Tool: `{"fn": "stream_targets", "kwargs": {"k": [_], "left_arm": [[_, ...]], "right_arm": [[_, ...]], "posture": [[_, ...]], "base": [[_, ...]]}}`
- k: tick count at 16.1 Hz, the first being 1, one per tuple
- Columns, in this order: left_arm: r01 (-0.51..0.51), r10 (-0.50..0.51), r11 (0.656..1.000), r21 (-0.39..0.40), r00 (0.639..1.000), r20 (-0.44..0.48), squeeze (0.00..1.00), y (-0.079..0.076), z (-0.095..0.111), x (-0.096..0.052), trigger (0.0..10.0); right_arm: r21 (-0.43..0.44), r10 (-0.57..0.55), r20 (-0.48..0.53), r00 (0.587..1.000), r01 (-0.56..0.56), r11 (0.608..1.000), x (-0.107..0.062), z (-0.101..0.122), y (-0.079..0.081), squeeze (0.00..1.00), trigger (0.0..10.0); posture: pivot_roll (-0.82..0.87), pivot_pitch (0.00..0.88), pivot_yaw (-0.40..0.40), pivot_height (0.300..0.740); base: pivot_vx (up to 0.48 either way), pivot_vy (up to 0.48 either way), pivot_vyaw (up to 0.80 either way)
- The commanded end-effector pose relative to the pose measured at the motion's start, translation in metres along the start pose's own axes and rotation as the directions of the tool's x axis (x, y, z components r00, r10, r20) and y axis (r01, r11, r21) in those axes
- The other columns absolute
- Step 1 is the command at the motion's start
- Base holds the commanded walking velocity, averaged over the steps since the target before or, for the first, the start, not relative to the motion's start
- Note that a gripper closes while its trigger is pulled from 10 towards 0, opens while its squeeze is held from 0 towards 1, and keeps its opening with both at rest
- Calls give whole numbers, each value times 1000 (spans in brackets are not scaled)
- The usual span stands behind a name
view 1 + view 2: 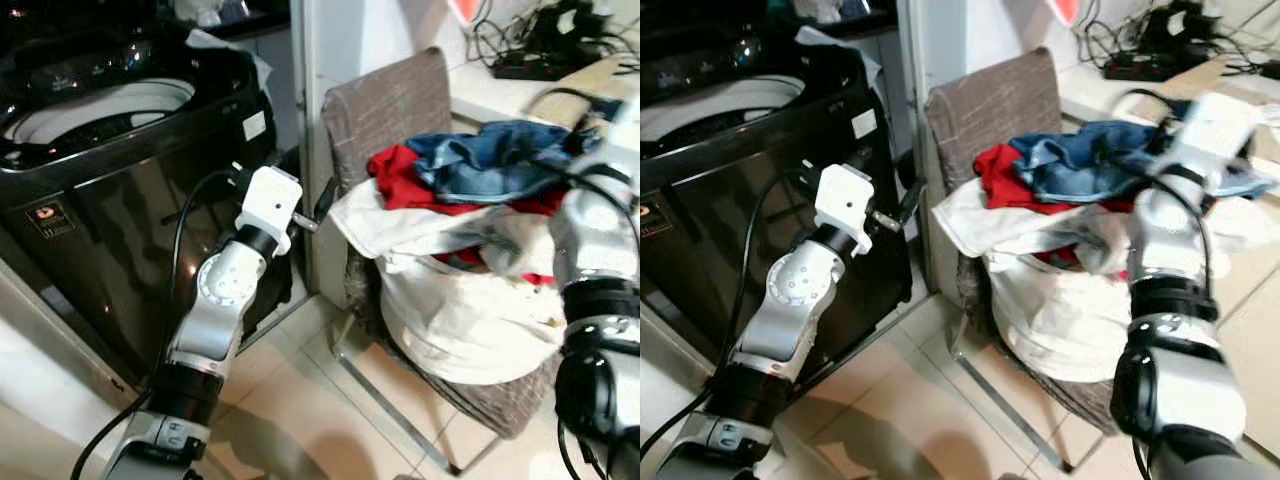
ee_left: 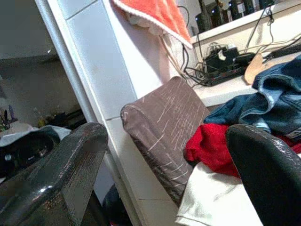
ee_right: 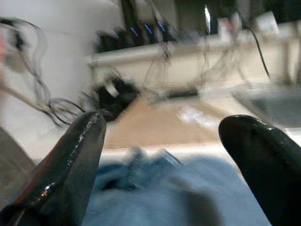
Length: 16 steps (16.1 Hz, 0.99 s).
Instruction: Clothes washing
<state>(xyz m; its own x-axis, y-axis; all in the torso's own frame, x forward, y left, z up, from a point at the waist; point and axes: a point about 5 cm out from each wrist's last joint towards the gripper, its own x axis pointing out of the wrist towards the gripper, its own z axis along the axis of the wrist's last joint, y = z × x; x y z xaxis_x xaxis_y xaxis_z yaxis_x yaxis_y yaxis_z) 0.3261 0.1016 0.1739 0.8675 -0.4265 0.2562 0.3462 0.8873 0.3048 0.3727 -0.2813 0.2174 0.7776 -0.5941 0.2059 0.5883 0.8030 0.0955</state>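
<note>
A pile of clothes lies on a brown chair (image 1: 385, 105): blue jeans (image 1: 490, 160) on top, a red garment (image 1: 400, 180) under them, and a white cloth (image 1: 460, 300) hanging over the seat. To the left stands a black top-loading washing machine (image 1: 100, 190) with its drum opening (image 1: 100, 110) uncovered. My left gripper (image 1: 322, 200) hovers open between the machine and the chair's left side, holding nothing. My right gripper (image 3: 167, 125) is open just above the jeans, its fingers (image 3: 80, 155) spread and empty; that view is blurred.
A white pillar (image 1: 330, 50) rises behind the chair. A counter at the back right carries tangled cables and a power strip (image 1: 545, 50). An orange towel (image 2: 155, 14) hangs above. Tiled floor (image 1: 320, 400) lies in front of the chair.
</note>
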Motion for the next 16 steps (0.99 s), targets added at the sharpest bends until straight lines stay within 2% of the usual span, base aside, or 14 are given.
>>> {"fn": "stream_targets", "kwargs": {"k": [1, 5, 7, 11, 13, 16], "left_arm": [[1, -1, 1000, 1, 1000, 4, 0, 3, 3, 0, 10000], [10, -10, 1000, 15, 1000, -5, 0, 6, 6, -9, 10000], [-2, 2, 1000, 25, 1000, -10, 0, 11, 7, -13, 10000], [-24, 25, 1000, 19, 999, -25, 0, 14, 8, -23, 10000], [-44, 44, 999, 15, 999, -30, 0, 15, 10, -25, 10000], [-53, 54, 998, 14, 998, -37, 0, 15, 11, -28, 10000]], "right_arm": [[75, 38, -114, 993, -29, 997, 8, -3, 3, 0, 10000], [8, 120, -227, 966, -122, 993, 14, -12, 2, 0, 10000], [-8, 152, -224, 963, -158, 987, 16, -7, 7, 0, 10000], [48, 223, -286, 932, -219, 975, 14, -10, 18, 0, 10000], [78, 293, -361, 885, -285, 955, 9, -18, 28, 0, 10000], [198, 306, -459, 834, -240, 950, -2, -38, 30, 0, 10000]], "posture": [[-85, 0, 53, 740], [-35, 23, 60, 740], [-11, 27, 52, 740], [32, 33, 24, 740], [54, 30, 7, 740], [65, 22, -1, 740]], "base": [[0, 0, 0], [0, 0, 0], [0, 0, 0], [0, 0, 0], [0, 0, 0], [0, 0, 0]]}}
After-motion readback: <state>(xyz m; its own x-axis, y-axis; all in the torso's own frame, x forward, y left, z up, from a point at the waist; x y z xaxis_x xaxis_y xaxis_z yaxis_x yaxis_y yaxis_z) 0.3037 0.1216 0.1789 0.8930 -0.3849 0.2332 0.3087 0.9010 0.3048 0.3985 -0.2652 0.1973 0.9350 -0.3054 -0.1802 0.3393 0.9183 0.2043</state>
